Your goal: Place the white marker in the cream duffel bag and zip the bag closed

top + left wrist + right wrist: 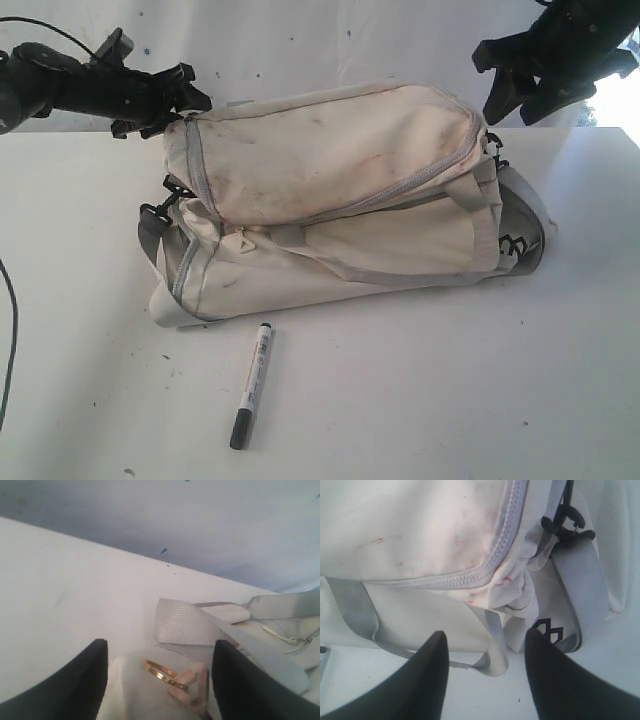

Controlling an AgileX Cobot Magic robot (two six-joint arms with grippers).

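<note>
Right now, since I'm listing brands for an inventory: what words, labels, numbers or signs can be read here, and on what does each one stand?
Marker: dark print along the white barrel, too small to read.
Bag: a black logo on its end panel, an angular mark; no letters can be made out.
No other text, number or sign shows in any view.
</note>
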